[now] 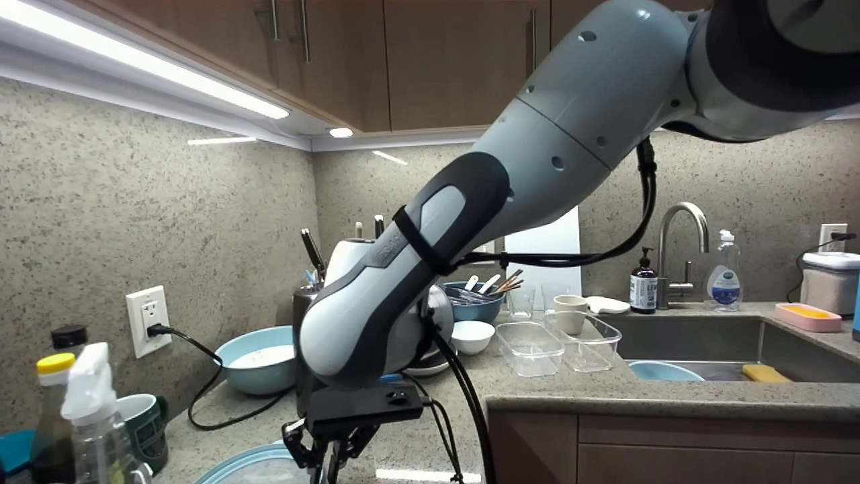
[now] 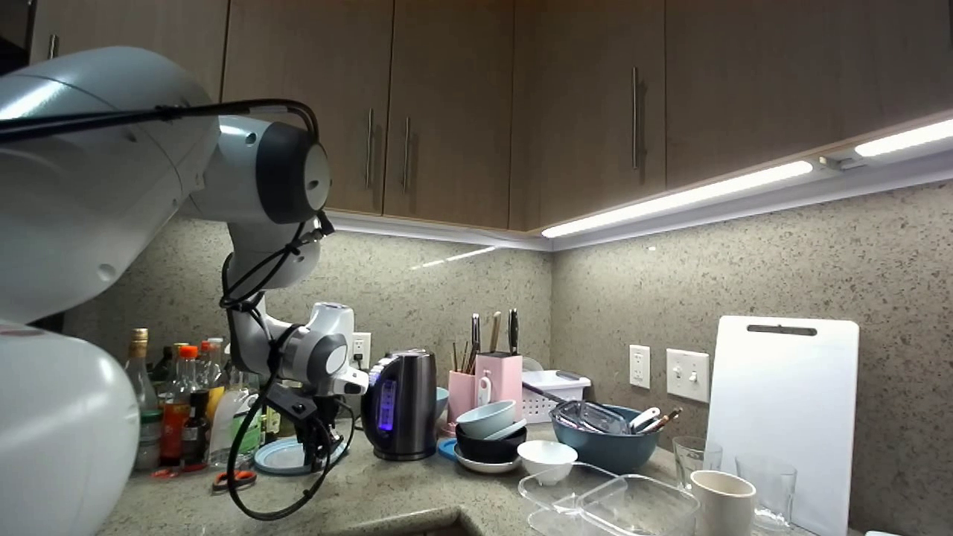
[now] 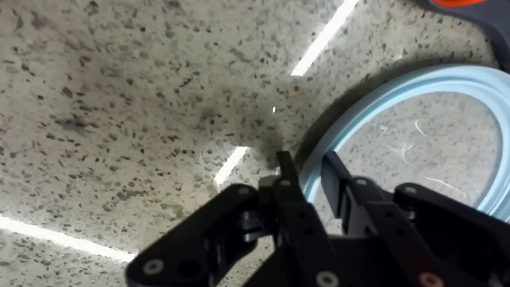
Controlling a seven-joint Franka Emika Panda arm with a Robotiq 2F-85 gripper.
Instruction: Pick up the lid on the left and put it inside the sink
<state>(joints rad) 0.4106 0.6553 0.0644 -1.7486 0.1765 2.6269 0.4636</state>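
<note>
A round lid with a light blue rim and clear centre lies on the counter. It shows in both exterior views [image 1: 259,467] [image 2: 281,455] and at the right of the wrist view [image 3: 350,119]. My gripper [image 3: 306,157] is low over the lid's edge, with one finger outside the rim and one inside. A gap shows between the outer finger and the rim; the inner fingertip looks close to or touching it. The gripper also shows in both exterior views [image 1: 329,460] [image 2: 316,450]; its fingertips are cut off in one. The sink [image 1: 705,336] is at the right of an exterior view.
Orange-handled scissors [image 2: 234,481] lie beside the lid. Several bottles [image 2: 179,417] stand behind it. A kettle [image 2: 406,406], stacked bowls [image 2: 491,443] and clear containers [image 1: 531,346] stand along the counter. A blue bowl [image 1: 662,371] and yellow sponge [image 1: 766,374] are in the sink.
</note>
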